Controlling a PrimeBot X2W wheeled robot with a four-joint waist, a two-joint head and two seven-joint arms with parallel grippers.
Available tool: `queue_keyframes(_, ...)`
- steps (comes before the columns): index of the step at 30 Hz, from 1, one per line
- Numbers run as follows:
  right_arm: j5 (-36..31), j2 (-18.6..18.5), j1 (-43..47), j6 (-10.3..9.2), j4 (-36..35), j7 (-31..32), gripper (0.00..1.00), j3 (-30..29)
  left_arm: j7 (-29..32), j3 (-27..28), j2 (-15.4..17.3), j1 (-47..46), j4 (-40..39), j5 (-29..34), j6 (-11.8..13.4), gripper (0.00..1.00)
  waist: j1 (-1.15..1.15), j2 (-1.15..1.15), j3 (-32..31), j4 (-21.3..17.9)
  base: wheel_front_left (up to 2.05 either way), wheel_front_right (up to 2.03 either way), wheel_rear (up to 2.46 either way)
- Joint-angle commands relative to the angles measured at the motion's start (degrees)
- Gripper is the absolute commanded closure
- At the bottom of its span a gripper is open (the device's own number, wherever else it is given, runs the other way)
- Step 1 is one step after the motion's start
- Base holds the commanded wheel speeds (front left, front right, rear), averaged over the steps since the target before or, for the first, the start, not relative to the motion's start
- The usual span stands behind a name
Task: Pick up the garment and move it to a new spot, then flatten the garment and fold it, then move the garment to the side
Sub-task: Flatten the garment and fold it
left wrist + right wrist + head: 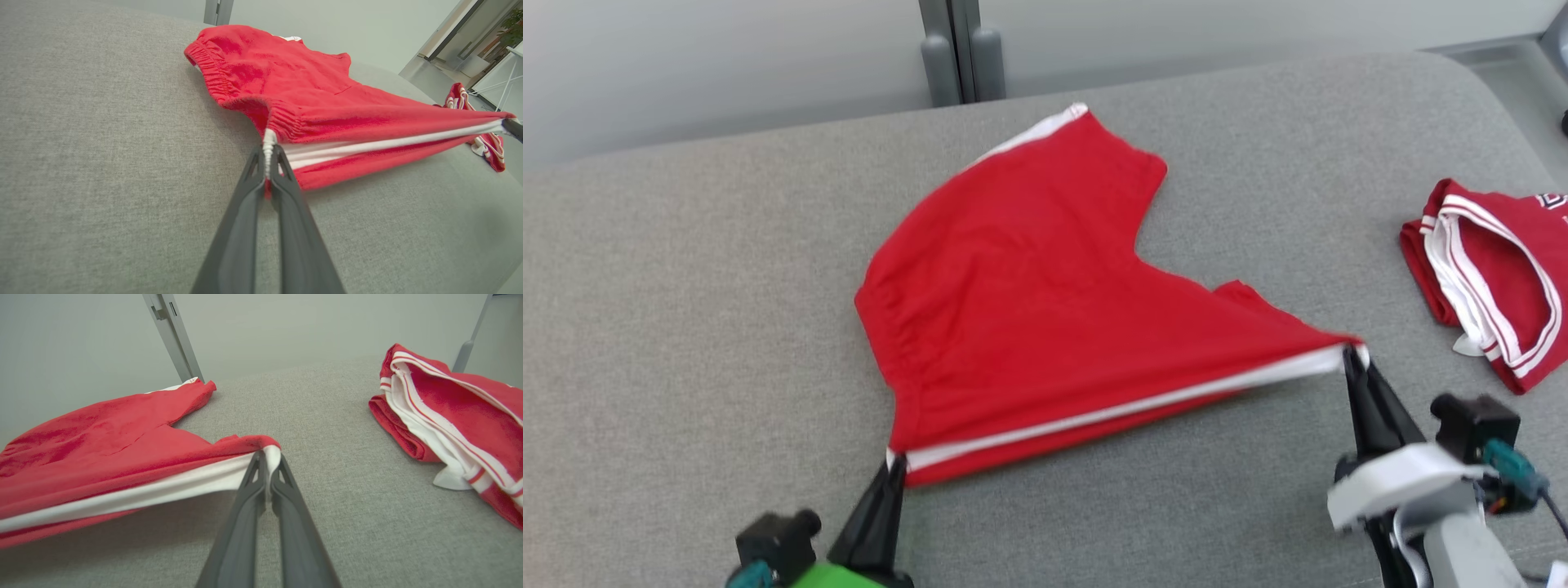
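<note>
Left gripper [894, 469] and right gripper [1352, 355] fingers clench the red shorts [1029, 286] taut near the cushion [686, 343] front edge; overpulling could slip one corner free.

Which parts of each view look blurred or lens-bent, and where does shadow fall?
Head view: soft overall, the red shorts lack crisp edges. Left wrist view: the shorts' lifted lower edge is smeared, and the grey surface bulges from the wide lens. Right wrist view: a faint shadow under the lifted hem; the right gripper blurs toward the bottom edge.
</note>
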Motion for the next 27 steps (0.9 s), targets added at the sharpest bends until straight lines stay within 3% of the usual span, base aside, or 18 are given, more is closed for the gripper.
queue_keyframes(1, 0.3, -1.1, 2.3, -0.61, 0.2, -0.3, 1.00, -1.5, 0.0, 1.8, 0.5, 2.7, 0.9, -0.1, 0.5, 1.00, 0.00, 0.00, -3.3, -0.2, 0.00, 0.00, 0.00)
queue_keyframes(8, 0.8, -1.2, 9.8, -0.65, -0.1, -0.3, 1.00, -2.0, 0.0, 2.8, -1.2, 9.5, 1.4, 1.8, 0.5, 1.00, 0.00, 0.00, -6.5, 0.2, 0.00, 0.00, 0.00)
queue_keyframes(14, 1.7, -1.2, 10.8, -0.66, -2.2, -0.3, 1.00, -2.3, 0.0, 2.6, -1.6, 10.9, -0.1, 2.8, 0.5, 1.00, 0.00, 0.00, -6.4, 0.8, 0.00, 0.00, 0.00)
queue_keyframes(21, 0.6, -0.8, 1.7, -0.45, -3.5, -0.3, 1.00, 0.5, 0.0, 1.0, -1.6, 3.8, -2.9, 2.2, 0.5, 1.00, 0.00, 0.00, -1.8, 2.4, 0.00, 0.00, 0.00)
queue_keyframes(27, -3.4, -0.7, -11.7, -0.39, 1.4, -0.3, 1.00, 4.9, 0.0, -1.3, -1.2, -4.6, -3.5, 0.2, 0.3, 1.00, 0.00, 0.00, 2.9, 4.8, 0.00, 0.00, 0.00)
